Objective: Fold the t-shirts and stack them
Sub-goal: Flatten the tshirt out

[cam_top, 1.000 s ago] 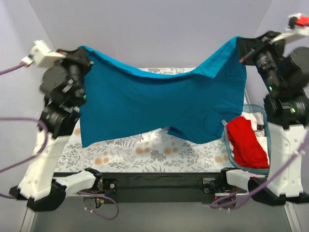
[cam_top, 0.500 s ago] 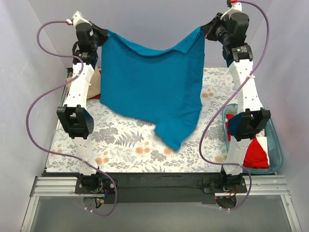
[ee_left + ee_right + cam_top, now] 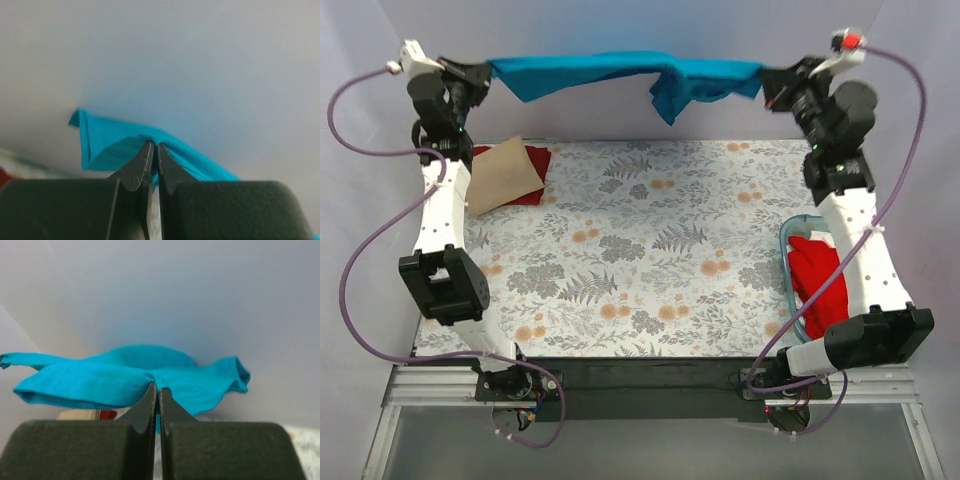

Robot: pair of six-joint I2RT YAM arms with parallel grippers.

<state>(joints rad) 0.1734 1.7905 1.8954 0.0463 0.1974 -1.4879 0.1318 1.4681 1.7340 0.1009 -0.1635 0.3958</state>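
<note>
The teal-blue t-shirt (image 3: 620, 72) is stretched in the air across the far end of the table, between both grippers. My left gripper (image 3: 490, 70) is shut on its left corner (image 3: 115, 145). My right gripper (image 3: 765, 80) is shut on its right corner (image 3: 125, 372). A tan-beige t-shirt (image 3: 500, 175) lies folded on a red t-shirt (image 3: 535, 160) at the far left of the table. More red cloth (image 3: 820, 285) lies in the tub at the right.
The clear blue-tinted tub (image 3: 790, 300) stands at the right edge of the floral table cloth (image 3: 640, 250). Grey walls close in the back and both sides. Purple cables loop beside both arms.
Both arms have swung out to the far end of the table. The teal shirt, hanging as a sheet before, is now flung up and stretched near level between the grippers.
</note>
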